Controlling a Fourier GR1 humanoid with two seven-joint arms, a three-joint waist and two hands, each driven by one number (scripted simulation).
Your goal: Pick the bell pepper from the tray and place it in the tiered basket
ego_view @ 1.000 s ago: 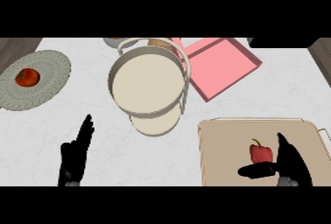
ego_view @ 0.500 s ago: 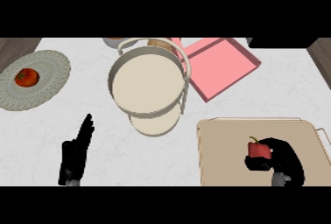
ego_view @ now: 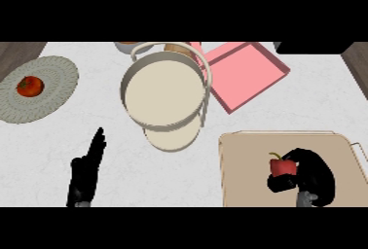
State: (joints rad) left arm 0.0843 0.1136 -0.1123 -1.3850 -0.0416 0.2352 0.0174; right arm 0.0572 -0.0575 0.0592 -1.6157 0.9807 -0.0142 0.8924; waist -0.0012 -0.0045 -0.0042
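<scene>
The right hand (ego_view: 309,177) curls around the red pepper (ego_view: 282,167) on the tray (ego_view: 248,170), near right. The basket (ego_view: 164,95) stands far left of it. The left hand (ego_view: 86,170) rests open, near left.

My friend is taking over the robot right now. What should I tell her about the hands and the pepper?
Right hand: curled round the red bell pepper, over the tan tray.
Left hand: open, resting at the lower left, holding nothing.
Tiered basket: up the counter to the left of the tray, nothing in it.
Done: pepper gripped.
Left: lift it, carry it over to the basket, set it in, let go.
</scene>
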